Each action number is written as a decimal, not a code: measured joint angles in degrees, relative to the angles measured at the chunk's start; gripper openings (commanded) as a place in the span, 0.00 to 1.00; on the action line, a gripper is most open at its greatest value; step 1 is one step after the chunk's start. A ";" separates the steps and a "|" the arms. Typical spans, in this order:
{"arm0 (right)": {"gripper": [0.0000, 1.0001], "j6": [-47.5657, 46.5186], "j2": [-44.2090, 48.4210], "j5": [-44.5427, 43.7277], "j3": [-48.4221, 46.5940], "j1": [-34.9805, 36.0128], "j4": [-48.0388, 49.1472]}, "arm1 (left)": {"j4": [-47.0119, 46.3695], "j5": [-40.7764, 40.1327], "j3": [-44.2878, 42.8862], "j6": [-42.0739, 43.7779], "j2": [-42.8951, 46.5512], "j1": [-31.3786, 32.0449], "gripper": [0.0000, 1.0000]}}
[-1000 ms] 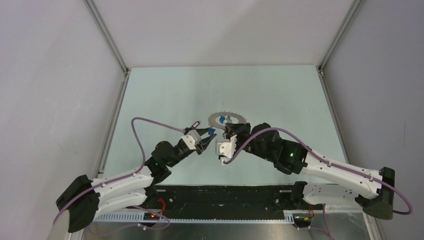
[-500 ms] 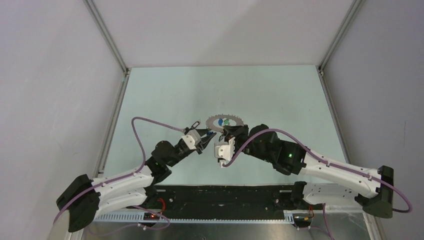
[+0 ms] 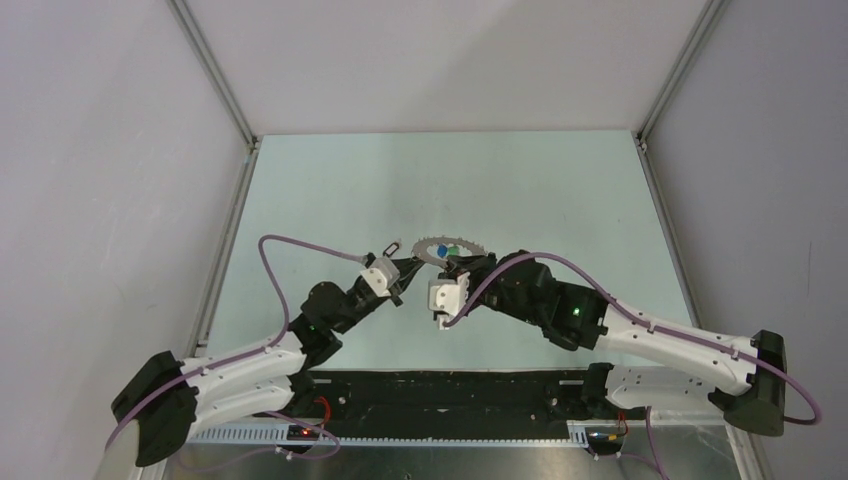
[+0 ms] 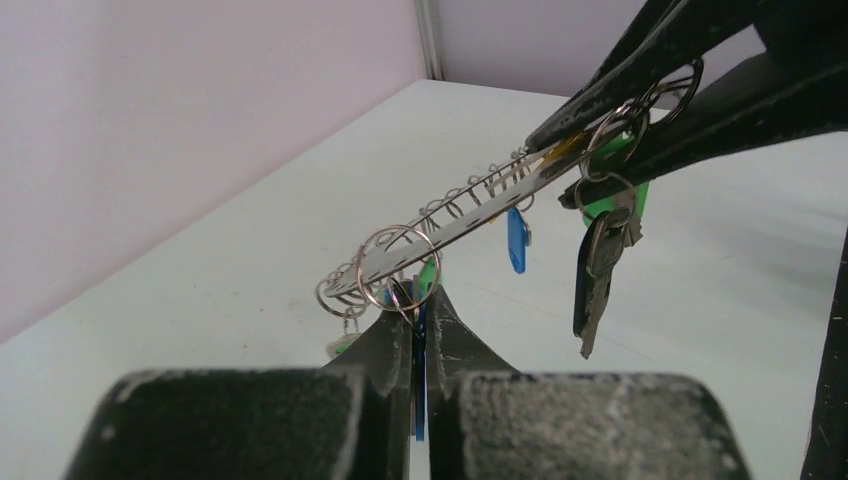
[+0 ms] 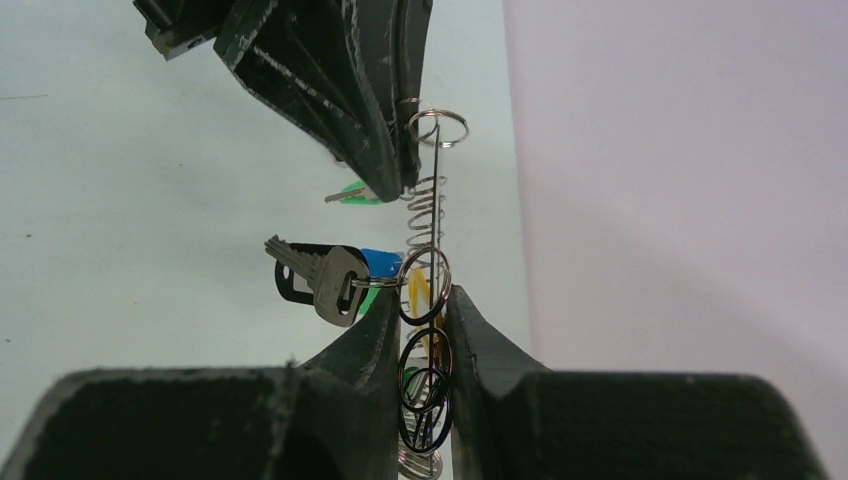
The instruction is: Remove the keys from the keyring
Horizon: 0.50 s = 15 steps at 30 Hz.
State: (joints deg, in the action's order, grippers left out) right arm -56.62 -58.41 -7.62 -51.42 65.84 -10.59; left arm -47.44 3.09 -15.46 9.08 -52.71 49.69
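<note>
**Keyring held in the air between two grippers**

The keyring point(image 3: 447, 247) hangs clear of the pale bench point(image 3: 330, 180), spanning the short gap between the tips of the two arms. It is a flat silver band fringed with small wire loops point(image 4: 398, 262). It runs from the left gripper point(image 4: 420, 312) up and away to the right gripper point(image 4: 568, 150).

The left gripper's jaws are pressed almost together, with only a thin blue key point(image 4: 420, 390) pinched edge-on between them. That key hangs from a wire loop at the near end of the band, just above the jaw tips. A scrap of green shows behind it.

The right gripper's jaws are narrow too, clamped on the far end of the band. In the right wrist view the band stands edge-on between them, with several wire loops crowded into the gap. Just to the left of those jaws in that view, a silver key point(image 5: 335, 282) sticks out sideways, with a black tag point(image 5: 297, 287) behind it.

In the left wrist view, keys point(image 4: 597, 272) dangle below the right gripper's jaws, a dark one beneath a green tag point(image 4: 605, 205). A blue tag point(image 4: 516, 240) hangs under the band about midway between the two grippers.
</note>
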 measured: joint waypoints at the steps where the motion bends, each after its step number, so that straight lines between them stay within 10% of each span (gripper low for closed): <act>1: 0.14 0.83 0.04 -0.02 0.50 -0.15 0.35 | 0.02 -0.24 0.15 0.00 0.31 -0.07 0.00; 6: 0.50 5.99 0.81 0.68 4.57 -1.40 1.86 | 1.66 -0.96 0.31 0.00 0.98 -0.07 0.00; 15: 0.48 17.25 10.78 11.06 11.04 -5.53 3.06 | 16.79 -0.72 -5.86 -0.09 -0.81 -0.11 0.00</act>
State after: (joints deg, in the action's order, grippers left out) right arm -39.38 -47.64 3.44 -40.38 60.31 -7.53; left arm -30.65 2.37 -21.32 8.99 -53.52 49.58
